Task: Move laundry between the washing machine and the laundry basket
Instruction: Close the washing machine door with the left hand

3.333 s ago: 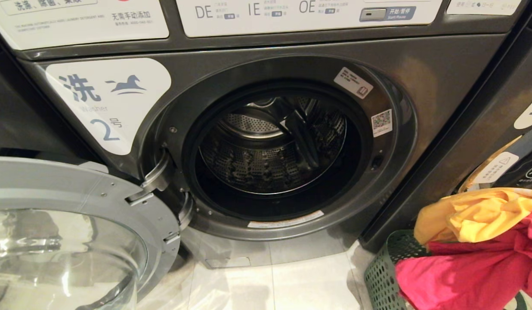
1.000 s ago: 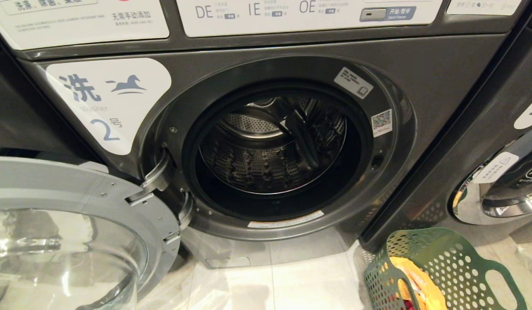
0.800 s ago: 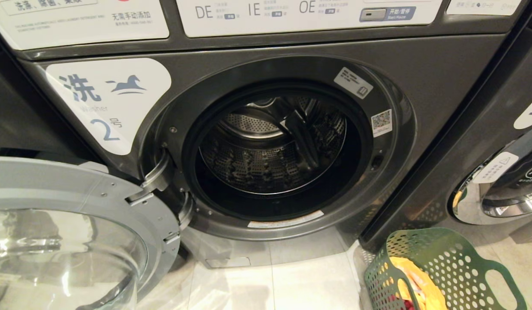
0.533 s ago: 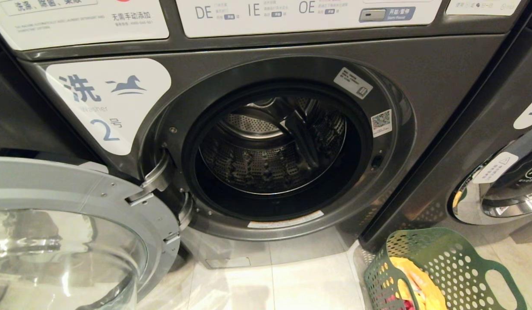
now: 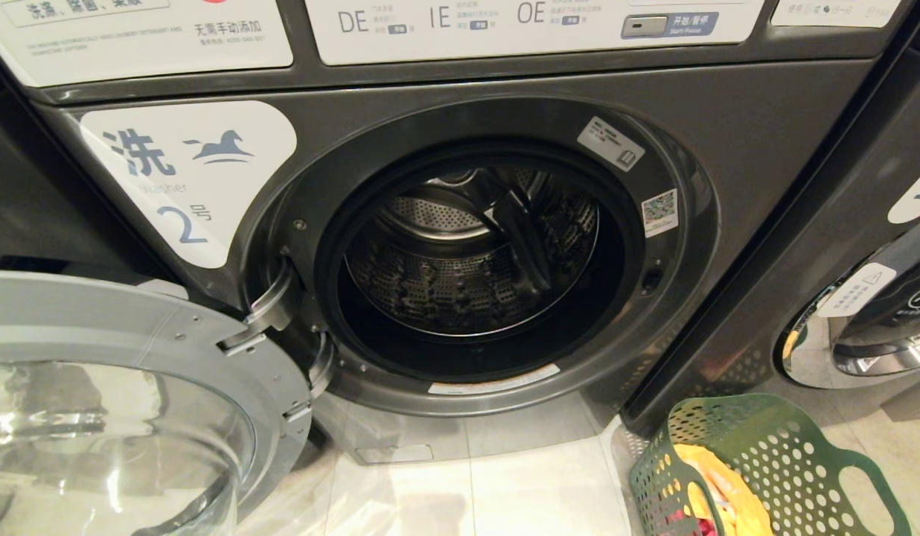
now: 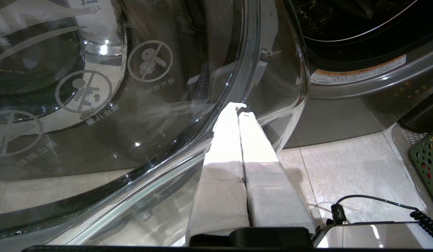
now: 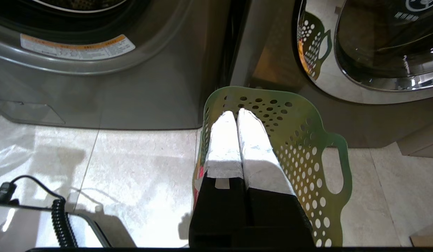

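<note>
The grey washing machine stands in front of me with its drum bare and dark. Its glass door hangs open at the lower left. The green perforated laundry basket sits on the floor at the lower right, with yellow laundry and a bit of red cloth inside. Neither arm shows in the head view. My left gripper is shut and empty, low beside the door glass. My right gripper is shut and empty, above the basket.
A second machine with a chrome-rimmed door stands to the right, just behind the basket. Pale floor tiles lie between the open door and the basket. A coiled black cable and my base's edge show low in the wrist views.
Over three seconds ago yellow and red laundry hung above the basket; now it lies inside. Over the last second the head view has not changed.
</note>
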